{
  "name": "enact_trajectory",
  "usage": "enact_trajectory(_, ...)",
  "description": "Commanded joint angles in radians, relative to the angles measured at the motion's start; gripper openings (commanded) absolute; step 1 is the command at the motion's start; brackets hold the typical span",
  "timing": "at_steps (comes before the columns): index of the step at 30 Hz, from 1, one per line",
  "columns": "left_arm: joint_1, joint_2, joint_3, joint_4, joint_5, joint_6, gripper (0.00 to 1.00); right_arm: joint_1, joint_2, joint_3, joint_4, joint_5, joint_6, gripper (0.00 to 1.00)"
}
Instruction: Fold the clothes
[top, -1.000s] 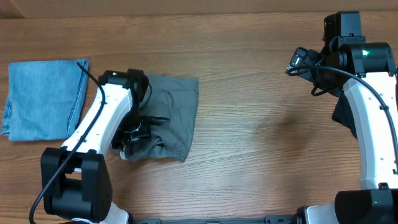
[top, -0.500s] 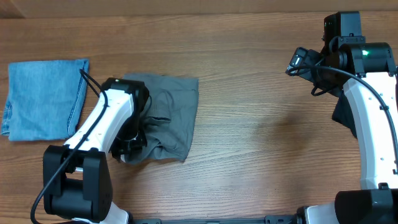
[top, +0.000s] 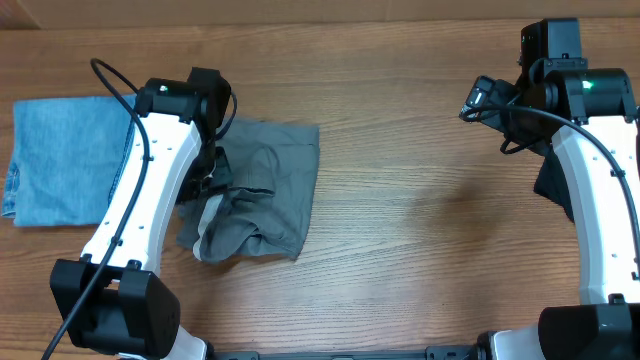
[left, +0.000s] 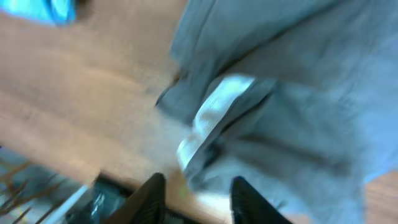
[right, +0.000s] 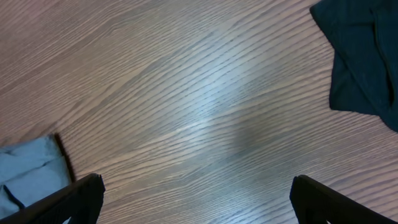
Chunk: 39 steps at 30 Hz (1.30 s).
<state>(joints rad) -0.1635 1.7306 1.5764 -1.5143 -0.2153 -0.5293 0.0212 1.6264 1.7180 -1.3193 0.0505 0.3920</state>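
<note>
Overhead shows the grey clothes (top: 270, 190) crumpled on the table (top: 400, 250) under my left gripper (left: 198, 185), whose hold I cannot tell through blur; I judge the next move needs an edge pinched, then folded across.

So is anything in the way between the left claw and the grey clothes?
No, nothing visible is. The left gripper hangs right over the grey clothes, with a blue cloth and bare table beside them.

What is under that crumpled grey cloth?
Only the wooden table and a blue cloth show around the grey cloth. Its own folded layers and the left arm above cover the rest, so anything beneath is hidden.
</note>
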Motion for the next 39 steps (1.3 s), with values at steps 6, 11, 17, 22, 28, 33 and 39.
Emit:
enact_trajectory(6,0.012,0.010,-0.097,0.250,0.071,-0.018,0.65,-0.001,0.003,-0.002,0.005,-0.004,0.005,1.00)
enact_trajectory(11,0.053,0.010,-0.150,0.337,0.128,-0.015,0.79,-0.001,0.003,-0.002,0.005,-0.004,0.005,1.00)
enact_trajectory(17,0.092,0.010,-0.171,0.342,0.275,0.046,0.78,-0.001,0.003,-0.002,0.005,-0.004,0.005,1.00)
enact_trajectory(22,0.088,0.010,-0.222,0.343,0.406,0.061,0.76,-0.001,0.003,-0.002,0.005,-0.004,0.005,1.00)
enact_trajectory(28,0.083,0.010,-0.333,0.308,0.422,0.062,0.69,-0.001,0.003,-0.002,0.005,-0.004,0.005,1.00)
enact_trajectory(33,0.087,0.010,-0.404,0.259,0.355,0.073,0.51,-0.001,0.003,-0.002,0.005,-0.004,0.005,1.00)
enact_trajectory(39,0.087,0.010,-0.408,0.235,0.150,0.057,0.47,-0.001,0.003,-0.002,0.005,-0.004,0.005,1.00)
